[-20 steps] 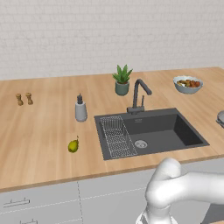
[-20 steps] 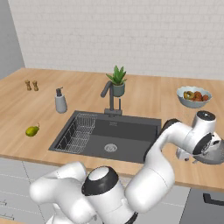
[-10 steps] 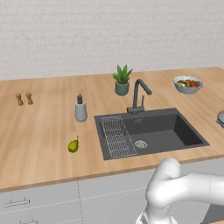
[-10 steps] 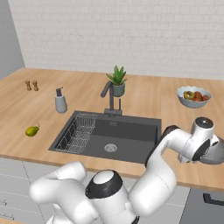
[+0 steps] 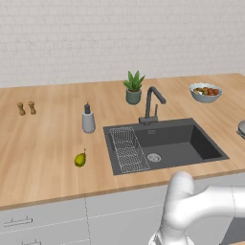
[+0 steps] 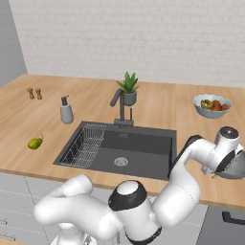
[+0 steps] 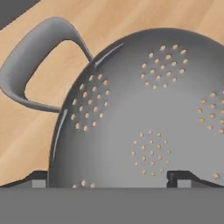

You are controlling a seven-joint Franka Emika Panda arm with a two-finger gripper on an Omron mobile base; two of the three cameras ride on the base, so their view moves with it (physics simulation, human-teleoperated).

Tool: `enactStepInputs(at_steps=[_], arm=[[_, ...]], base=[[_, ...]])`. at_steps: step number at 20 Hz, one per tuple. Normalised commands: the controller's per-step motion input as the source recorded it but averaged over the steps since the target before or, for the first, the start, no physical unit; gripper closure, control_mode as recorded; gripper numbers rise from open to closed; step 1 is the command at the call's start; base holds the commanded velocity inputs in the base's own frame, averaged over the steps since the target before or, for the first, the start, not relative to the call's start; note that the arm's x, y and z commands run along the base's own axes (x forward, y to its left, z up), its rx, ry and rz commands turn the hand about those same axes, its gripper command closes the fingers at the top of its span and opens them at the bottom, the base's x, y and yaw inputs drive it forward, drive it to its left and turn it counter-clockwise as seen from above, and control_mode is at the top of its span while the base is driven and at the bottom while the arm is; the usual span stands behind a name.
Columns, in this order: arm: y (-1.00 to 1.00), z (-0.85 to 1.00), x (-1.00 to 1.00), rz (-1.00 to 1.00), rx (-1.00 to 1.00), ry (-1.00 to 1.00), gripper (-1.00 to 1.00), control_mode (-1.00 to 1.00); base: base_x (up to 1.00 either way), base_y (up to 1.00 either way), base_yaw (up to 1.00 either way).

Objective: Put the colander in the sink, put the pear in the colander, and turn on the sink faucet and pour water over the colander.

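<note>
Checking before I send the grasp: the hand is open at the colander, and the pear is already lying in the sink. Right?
Not quite. The pear is not in the sink; the left base view shows it on the counter to the sink's left. The rest holds: the hand is open at the colander.

A white brick wall [image 5: 119, 38] fills the top of both base views. Below it a light wooden counter [image 5: 43, 139] spans the frame, with pale grey drawer fronts [image 5: 43, 220] along the bottom left. Lighting is even and soft.
</note>
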Motion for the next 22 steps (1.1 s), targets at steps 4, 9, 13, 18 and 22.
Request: enactStepInputs(at_steps=[4,9,13,18,22], arm=[[-0.30,-0.12,0.23,0.04,0.00,0.07,-1.00,-1.00],[-0.20,-0.29,0.03,0.02,0.00,0.11,-1.00,-1.00],[-0.06,-0.42,0.00,0.02,0.00,0.15,-1.00,-1.00],[0.06,-0.36,0.00,0.03,0.01,0.15,1.00,-1.00],[0.28,-0.04,-0.30,0.10,0.08,0.00,1.00,-1.00]], base=[[0.00,0.00,0.00],[0.00,0.00,0.00],[0.00,0.00,0.00],[0.00,0.00,0.00],[0.00,0.00,0.00]])
